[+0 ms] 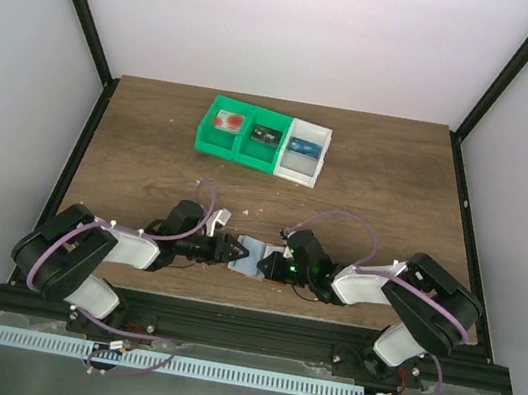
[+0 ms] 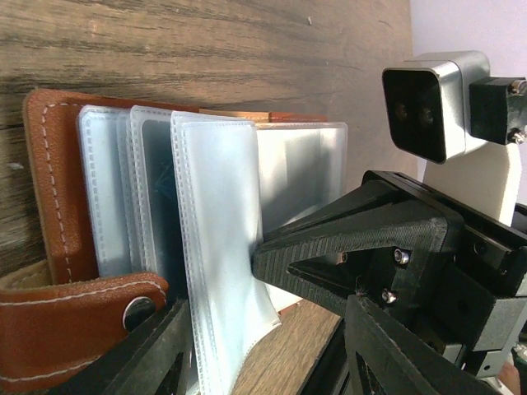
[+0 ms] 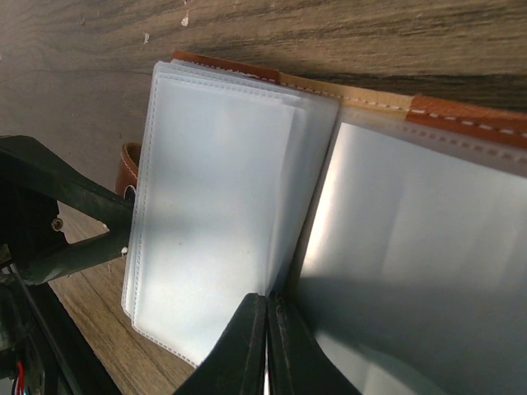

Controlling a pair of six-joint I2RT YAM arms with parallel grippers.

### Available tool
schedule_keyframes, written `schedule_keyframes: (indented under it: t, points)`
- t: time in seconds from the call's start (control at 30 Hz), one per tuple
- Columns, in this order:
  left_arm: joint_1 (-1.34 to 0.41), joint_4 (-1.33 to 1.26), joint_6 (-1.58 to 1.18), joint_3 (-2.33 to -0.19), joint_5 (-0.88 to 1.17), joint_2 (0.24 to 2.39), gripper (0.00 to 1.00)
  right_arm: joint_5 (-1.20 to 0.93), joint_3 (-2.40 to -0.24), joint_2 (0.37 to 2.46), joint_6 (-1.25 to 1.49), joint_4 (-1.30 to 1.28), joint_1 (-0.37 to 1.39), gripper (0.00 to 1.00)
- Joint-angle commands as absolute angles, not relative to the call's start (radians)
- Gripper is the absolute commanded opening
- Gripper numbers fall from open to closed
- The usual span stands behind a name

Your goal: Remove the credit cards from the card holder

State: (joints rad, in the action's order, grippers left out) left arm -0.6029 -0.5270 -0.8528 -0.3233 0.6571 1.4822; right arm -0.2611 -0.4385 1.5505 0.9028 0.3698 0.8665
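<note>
Orange-brown card holder (image 1: 251, 255), open, inside upward.

Wooden table (image 1: 377, 186) under open card holder (image 1: 252, 255) and green-and-white bins (image 1: 235, 155).
</note>
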Motion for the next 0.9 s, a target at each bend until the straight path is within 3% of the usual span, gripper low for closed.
schedule_keyframes:
  t: [0.0, 0.17, 0.3, 0.5, 0.67, 0.87]
  points:
    - [-0.606, -0.557, -0.861, -0.321, 0.676, 1.472, 0.53, -0.258, -0.421, 1.558, 0.895, 0.318, 0.874, 0.04]
    - [-0.606, -0.561, -0.865, -0.319, 0.681, 1.467, 0.49, -0.261, -0.422, 1.560, 0.895, 0.322, 0.874, 0.04]
    - [-0.609, -0.587, -0.882, -0.312, 0.702, 1.477, 0.36, -0.261, -0.424, 1.559, 0.895, 0.321, 0.874, 0.09]
    - [-0.617, -0.631, -0.895, -0.320, 0.722, 1.486, 0.25, -0.242, -0.408, 1.522, 0.912, 0.330, 0.874, 0.14]
    - [-0.618, -0.635, -0.896, -0.327, 0.726, 1.495, 0.24, -0.209, -0.380, 1.446, 0.923, 0.325, 0.874, 0.19]
    - [-0.618, -0.639, -0.899, -0.333, 0.726, 1.504, 0.29, -0.182, -0.374, 1.412, 0.919, 0.304, 0.874, 0.20]
